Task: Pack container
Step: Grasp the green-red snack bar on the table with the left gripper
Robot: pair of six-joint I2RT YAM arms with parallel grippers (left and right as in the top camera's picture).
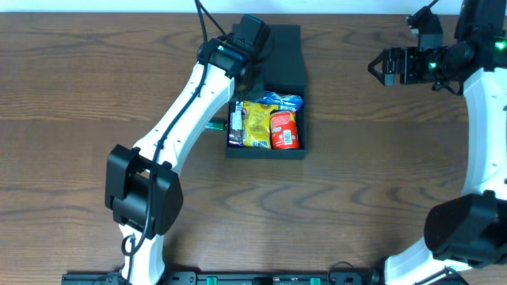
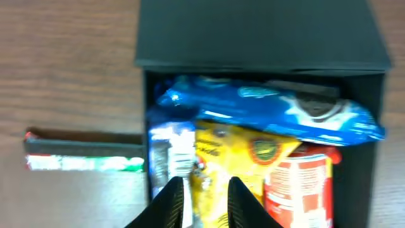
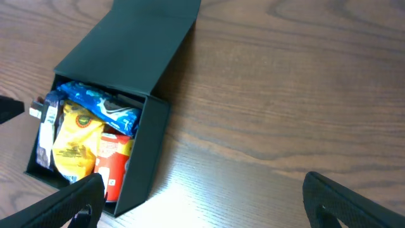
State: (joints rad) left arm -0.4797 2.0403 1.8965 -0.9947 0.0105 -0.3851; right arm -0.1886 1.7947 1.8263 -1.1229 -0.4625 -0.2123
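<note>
I have the matte black square cardboard container (image 1: pixel 265 153) near the middle of the wooden counter (image 1: pixel 380 174). Its flap lid (image 1: pixel 285 55) is folded back, away from the arm bases. Inside, a blue foil snack packet (image 2: pixel 272 111) lies across the far end. A yellow snack packet (image 2: pixel 221 158) and a red can (image 2: pixel 297 183) sit side by side below it, and a pale packet (image 2: pixel 168 152) is wedged against the left wall. A thin red, green and white packet (image 2: pixel 82 155) lies on the counter just outside that wall, so I judge the packing isn't finished.

The left claw (image 2: pixel 205 190) hangs over the yellow snack packet. Its fingers stand close with a slim gap and nothing visibly pinched, and I cannot tell whether it counts as shut. The right claw (image 3: pixel 202 183) is spread wide and empty, well off to the container's right.

My worries from here:
- The container looks full, so pushing the thin packet in could buckle it or ride the blue packet up over the rim.
- A claw dipping in could snag foil and drag a packet out.
- Light cardboard may slide under a sideways nudge.
- The left arm sits above the lid, which would block folding it shut.
</note>
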